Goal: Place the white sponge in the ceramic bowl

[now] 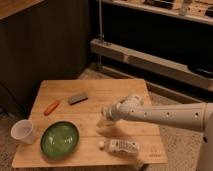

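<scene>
The green ceramic bowl [60, 140] sits at the front left of the wooden table [120, 90]. My gripper [105, 120] is low over the middle of the table, to the right of the bowl and a little behind it, on the white arm [165, 116] that reaches in from the right. A small pale patch at the gripper's tip, just above the tabletop, may be the white sponge [103, 123]. I cannot tell whether it is held or lies on the table.
A white cup [23, 132] stands left of the bowl. An orange carrot-like piece [51, 106] and a dark grey block [78, 98] lie behind the bowl. A white labelled bottle [122, 147] lies on its side near the front edge. Dark shelving stands behind the table.
</scene>
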Controlling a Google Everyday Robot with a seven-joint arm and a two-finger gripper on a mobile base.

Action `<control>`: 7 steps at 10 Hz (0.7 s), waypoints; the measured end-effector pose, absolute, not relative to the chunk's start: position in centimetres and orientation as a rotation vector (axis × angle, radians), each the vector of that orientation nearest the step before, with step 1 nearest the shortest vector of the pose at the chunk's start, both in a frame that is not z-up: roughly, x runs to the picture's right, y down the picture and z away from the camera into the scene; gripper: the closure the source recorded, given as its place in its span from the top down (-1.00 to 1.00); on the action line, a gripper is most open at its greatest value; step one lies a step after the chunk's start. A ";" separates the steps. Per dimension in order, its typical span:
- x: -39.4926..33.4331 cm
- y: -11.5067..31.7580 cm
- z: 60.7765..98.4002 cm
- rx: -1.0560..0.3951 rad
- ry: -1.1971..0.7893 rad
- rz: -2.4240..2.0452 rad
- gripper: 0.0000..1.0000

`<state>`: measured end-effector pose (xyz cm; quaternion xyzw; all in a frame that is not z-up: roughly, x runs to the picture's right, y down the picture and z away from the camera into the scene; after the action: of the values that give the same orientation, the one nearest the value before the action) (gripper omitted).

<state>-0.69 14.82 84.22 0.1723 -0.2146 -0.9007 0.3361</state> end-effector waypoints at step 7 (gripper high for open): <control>3.9 13.7 88.6 0.499 -0.660 -2.228 0.60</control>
<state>3.86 13.75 88.64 0.1947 -0.2577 -0.8697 0.3733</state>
